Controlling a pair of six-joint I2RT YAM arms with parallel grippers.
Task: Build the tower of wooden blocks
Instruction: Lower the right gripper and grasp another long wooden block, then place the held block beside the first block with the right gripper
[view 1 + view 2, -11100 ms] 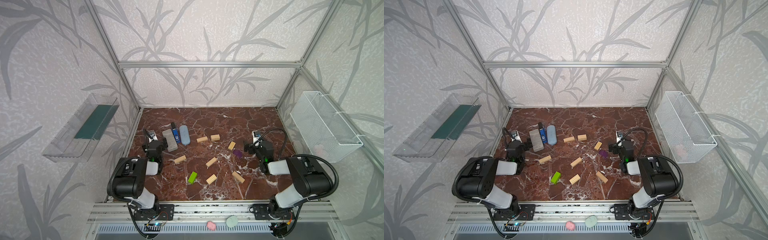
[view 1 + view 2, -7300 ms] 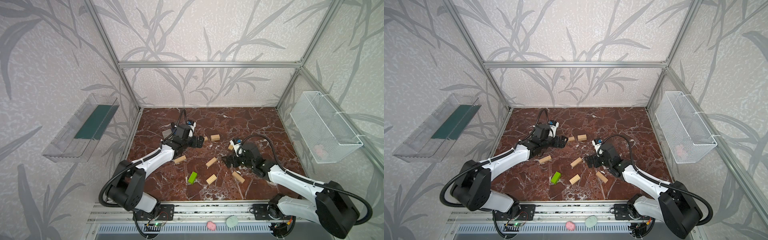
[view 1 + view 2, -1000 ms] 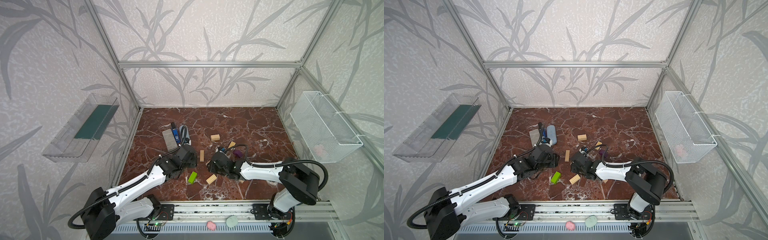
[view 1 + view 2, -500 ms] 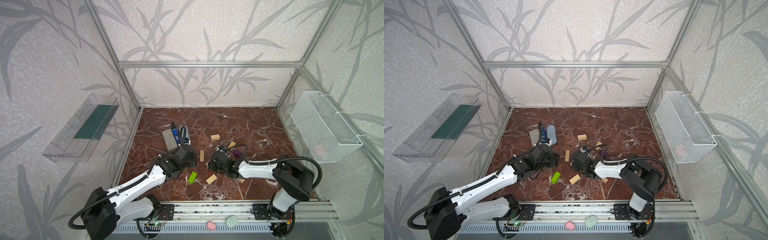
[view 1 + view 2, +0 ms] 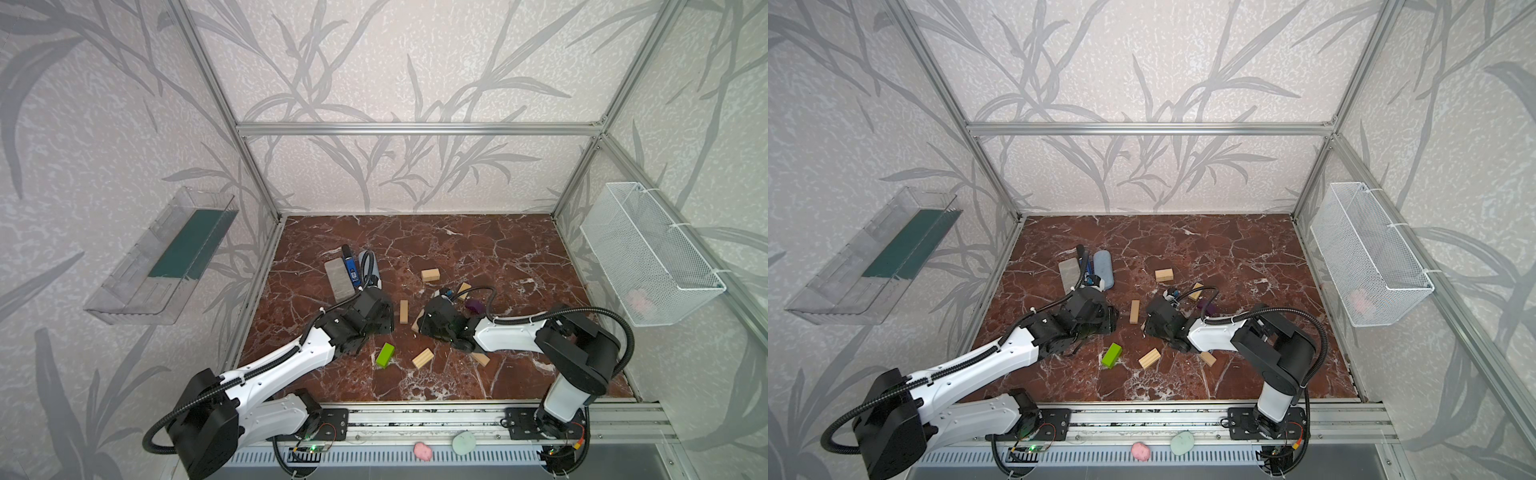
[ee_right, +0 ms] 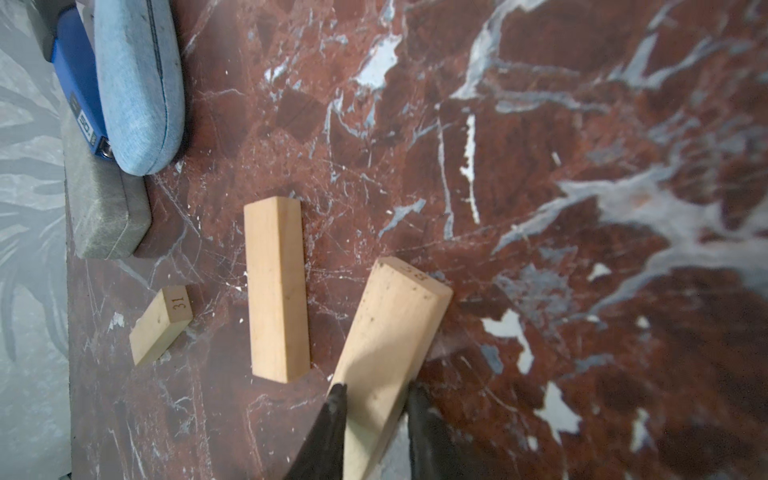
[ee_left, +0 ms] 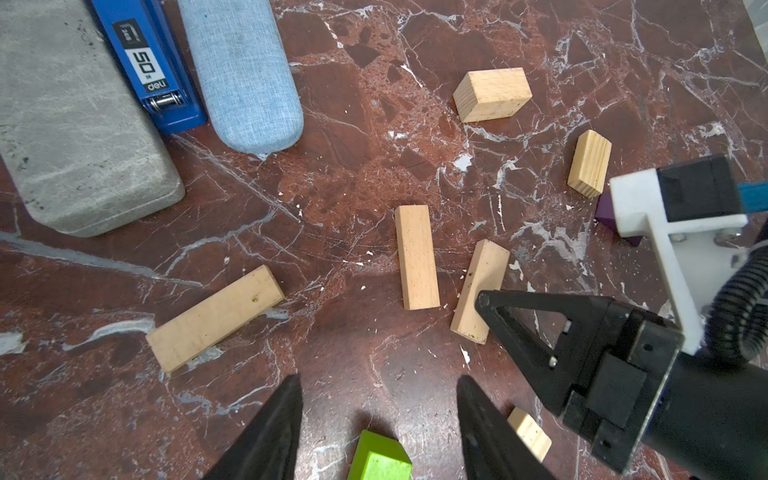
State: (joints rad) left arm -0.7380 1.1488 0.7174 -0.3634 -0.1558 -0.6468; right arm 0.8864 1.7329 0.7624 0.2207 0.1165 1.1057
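**Right end effector** (image 6: 376, 386): fingers clamped on the two long sides of a tan block (image 6: 390, 332), gripping it at one end. I cannot tell whether the free end rests on the table (image 6: 540, 124) or is just clear of it.
- Just beside it, not touching: a second tan block (image 6: 276, 291), lying flat and at an angle to the first.
- Past that one: a third tan block (image 6: 160, 326), stamped "31" on its end face, lying askew.

**Left end effector** (image 7: 378, 378): fingers apart with nothing between them, over bare table.
- The green block (image 7: 380, 457) shows between the fingers, back from their tips.

**Both top views:**
- The two end effectors face each other near the middle of the table, with the second tan block between them.
- Toward the front edge, two more tan blocks lie near the green one. One (image 5: 422, 358) is in the open; the other (image 5: 480, 359) is partly under the right arm.
- The purple block (image 5: 473, 306) lies behind the right wrist, with a tan block (image 5: 463, 289) just beyond it.
- Another tan block (image 5: 430, 274) lies farther back.
- Every block seen but the gripped one lies singly on the table.

**Back left of the blocks:** a grey case (image 7: 79, 124), a blue stapler (image 7: 145, 62) and a light-blue case (image 7: 241, 75) lie side by side, touching.
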